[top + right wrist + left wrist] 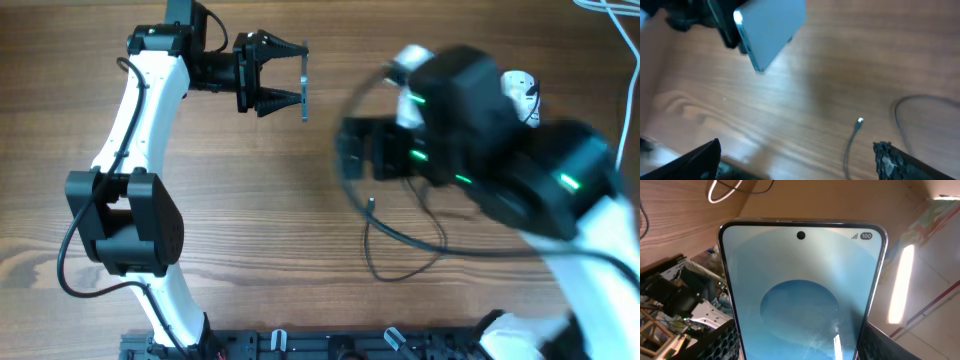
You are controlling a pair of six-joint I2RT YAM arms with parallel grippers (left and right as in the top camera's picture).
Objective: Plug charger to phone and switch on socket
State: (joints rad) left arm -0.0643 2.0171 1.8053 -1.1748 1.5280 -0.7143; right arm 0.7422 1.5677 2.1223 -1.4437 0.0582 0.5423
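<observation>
My left gripper (290, 75) is shut on the phone (304, 85) and holds it on edge above the table. In the left wrist view its cyan screen (800, 290) fills the middle of the frame. In the right wrist view the phone (772, 30) hangs at the upper left. The charger, a thin black cable, loops on the table, its metal-tipped connector (371, 203) lying free; the tip (860, 120) also shows in the right wrist view. My right gripper (797, 150) is open and empty above the table, right of the phone; in the overhead view it (352, 140) is blurred. The white socket (520, 95) is mostly hidden behind my right arm.
A white cable (612, 25) runs down the far right corner. A black rail (330, 345) lies along the table's front edge. The cable loop (400, 250) spreads across the middle right of the wooden table.
</observation>
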